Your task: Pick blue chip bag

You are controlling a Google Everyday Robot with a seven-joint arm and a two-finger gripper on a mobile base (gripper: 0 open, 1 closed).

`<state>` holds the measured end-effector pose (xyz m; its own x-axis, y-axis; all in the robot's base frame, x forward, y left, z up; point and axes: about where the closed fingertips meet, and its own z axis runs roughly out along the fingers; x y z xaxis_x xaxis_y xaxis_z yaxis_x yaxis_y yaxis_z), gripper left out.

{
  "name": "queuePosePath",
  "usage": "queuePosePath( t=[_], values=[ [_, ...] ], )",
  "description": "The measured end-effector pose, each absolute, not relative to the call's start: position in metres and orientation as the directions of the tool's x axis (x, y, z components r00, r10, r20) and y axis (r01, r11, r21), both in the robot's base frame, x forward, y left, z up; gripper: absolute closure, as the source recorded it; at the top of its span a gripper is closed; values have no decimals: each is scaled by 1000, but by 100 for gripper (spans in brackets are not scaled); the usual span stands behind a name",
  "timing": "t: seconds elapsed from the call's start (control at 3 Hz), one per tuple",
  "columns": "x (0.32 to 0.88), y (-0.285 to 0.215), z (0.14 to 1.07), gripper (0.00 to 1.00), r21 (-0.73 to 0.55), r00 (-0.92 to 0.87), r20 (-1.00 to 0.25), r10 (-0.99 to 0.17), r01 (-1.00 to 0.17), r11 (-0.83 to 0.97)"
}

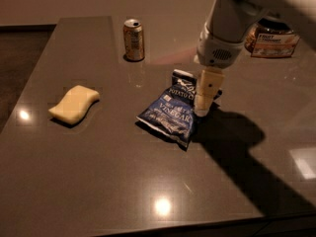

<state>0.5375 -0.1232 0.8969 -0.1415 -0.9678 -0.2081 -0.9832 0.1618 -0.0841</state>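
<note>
**A:** What lies on the desk, left to right?

**B:** The dark grey desk (pixel 98 181) carries four things. At the left is one pale yellow sponge (pixel 74 104). Toward the far edge stands one soda can (pixel 133 39), upright. Near the middle lies one blue chip bag (pixel 174 111), flat, with its white "potato chips" and "vinegar" lettering facing up. At the far right is one labelled jar (pixel 270 39), partly hidden behind the arm.

**A:** And the robot?

**B:** One arm reaches in from the upper right. Its single claw (pixel 202 107) points down at the bag's right edge. Whether the tip touches the foil cannot be told. Whether the claw is released or clenched cannot be told either.

**A:** Which step is this?

**B:** In my judgement, the end of the approach. The grasp is not yet made, since the bag lies flat on the desk, unlifted.

**A:** What does the next move call for?

**B:** Probably settling the claw over the bag's right edge and closing on the crinkled foil. Then a straight lift. The can and sponge sit well apart from the bag, so they should not interfere.
</note>
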Motion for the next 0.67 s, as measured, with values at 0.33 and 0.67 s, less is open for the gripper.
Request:
queuePosePath(
  t=[0.33, 0.67],
  values=[
    [550, -112, 878, 0, -22, -183, -206, -961, -981, 192],
    [556, -106, 861, 0, 25, -220, -201, -955, -975, 219]
  ],
)
